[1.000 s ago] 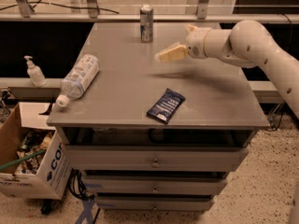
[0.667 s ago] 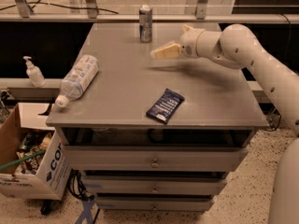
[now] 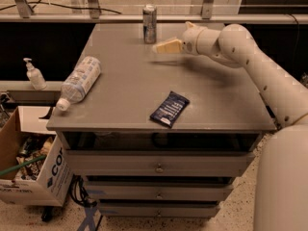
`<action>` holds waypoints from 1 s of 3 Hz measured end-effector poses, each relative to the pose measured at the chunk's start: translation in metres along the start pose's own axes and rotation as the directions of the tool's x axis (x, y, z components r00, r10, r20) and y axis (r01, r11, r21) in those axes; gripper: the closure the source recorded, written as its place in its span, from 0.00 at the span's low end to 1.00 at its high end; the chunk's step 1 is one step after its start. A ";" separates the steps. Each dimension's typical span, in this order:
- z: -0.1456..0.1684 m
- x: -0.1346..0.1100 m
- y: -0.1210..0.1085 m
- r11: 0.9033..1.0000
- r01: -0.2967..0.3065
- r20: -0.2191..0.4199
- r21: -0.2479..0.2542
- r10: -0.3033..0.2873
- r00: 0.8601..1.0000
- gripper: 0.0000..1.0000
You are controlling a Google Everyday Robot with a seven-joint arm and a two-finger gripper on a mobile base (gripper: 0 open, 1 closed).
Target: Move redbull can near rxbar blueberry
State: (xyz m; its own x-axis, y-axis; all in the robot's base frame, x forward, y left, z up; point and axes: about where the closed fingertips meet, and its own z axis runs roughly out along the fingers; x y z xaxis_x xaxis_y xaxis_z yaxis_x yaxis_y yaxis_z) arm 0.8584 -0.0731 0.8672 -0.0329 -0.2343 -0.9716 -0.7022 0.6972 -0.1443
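The redbull can (image 3: 149,23) stands upright at the back edge of the grey table (image 3: 216,95), silver and dark blue. The rxbar blueberry (image 3: 169,109), a flat dark navy wrapper with white text, lies near the table's front edge, well in front of the can. My gripper (image 3: 162,47) is on the end of the white arm that reaches in from the right. It hovers just right of and slightly in front of the can, apart from it, and holds nothing that shows.
A clear plastic water bottle (image 3: 78,82) lies on its side at the table's left edge. A soap dispenser (image 3: 34,74) stands on a shelf to the left. A cardboard box (image 3: 33,170) sits on the floor at the lower left. Drawers (image 3: 159,167) are under the tabletop.
My gripper has moved left and toward the back of the table, closer to the redbull can. The can, the bar and the bottle have not moved.
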 end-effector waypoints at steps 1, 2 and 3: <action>0.044 -0.023 -0.016 0.997 -0.071 -0.005 0.023 0.071 0.997 0.00; 0.069 -0.045 -0.012 0.994 -0.110 0.025 -0.002 0.110 0.994 0.00; 0.093 -0.056 0.000 0.990 -0.137 0.040 -0.039 0.138 0.990 0.00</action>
State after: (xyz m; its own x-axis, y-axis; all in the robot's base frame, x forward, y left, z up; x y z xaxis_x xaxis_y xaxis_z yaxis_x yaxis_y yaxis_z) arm 0.9262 0.0032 0.9044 -0.1014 -0.1088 -0.9889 -0.7185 0.6956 -0.0028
